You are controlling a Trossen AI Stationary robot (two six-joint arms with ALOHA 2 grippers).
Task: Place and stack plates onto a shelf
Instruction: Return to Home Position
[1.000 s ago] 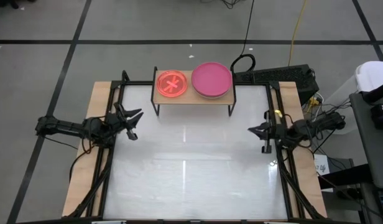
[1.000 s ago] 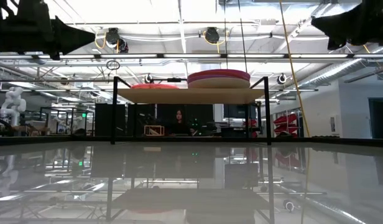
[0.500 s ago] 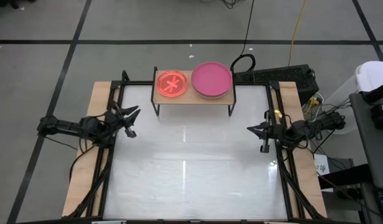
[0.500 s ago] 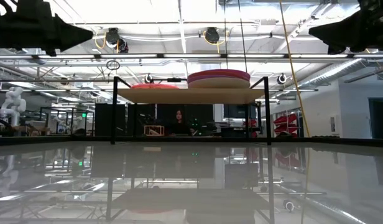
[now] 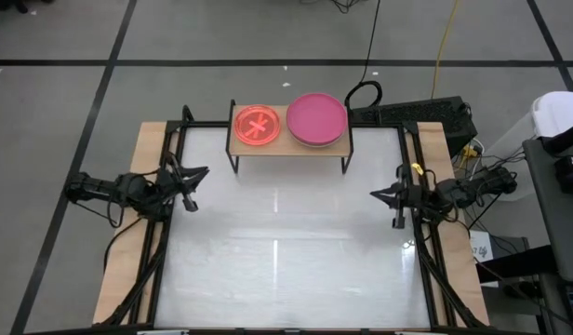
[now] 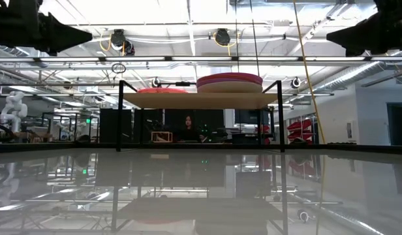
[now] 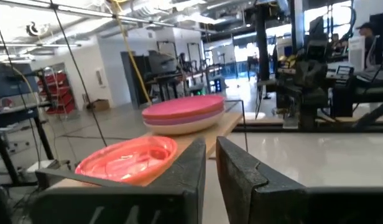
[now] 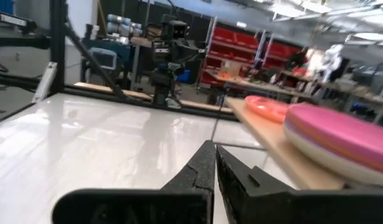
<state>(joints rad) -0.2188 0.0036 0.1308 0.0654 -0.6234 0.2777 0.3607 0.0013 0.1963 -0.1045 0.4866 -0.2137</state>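
The light-wood shelf [image 5: 288, 141] stands on black legs at the table's far edge. On its left half lies a small translucent orange-pink plate [image 5: 257, 126]. On its right half rests a stack of large plates [image 5: 316, 118], magenta on top and beige at the bottom [image 7: 184, 113]. My left gripper [image 5: 205, 171] hovers shut and empty over the table's left edge, pointing toward the shelf. My right gripper [image 5: 374, 194] hovers shut and empty over the right edge, pointing left. The left wrist view shows the orange-pink plate [image 7: 126, 158], and the right wrist view shows the stack [image 8: 341, 140].
Black frame rails and wood strips [image 5: 149, 186] run along the table's left and right sides. Cables and a dark box [image 5: 426, 112] lie behind the far right corner. A person [image 6: 187, 124] sits in the room beyond the shelf.
My left gripper has barely moved. The plates and the shelf have stayed where they were.
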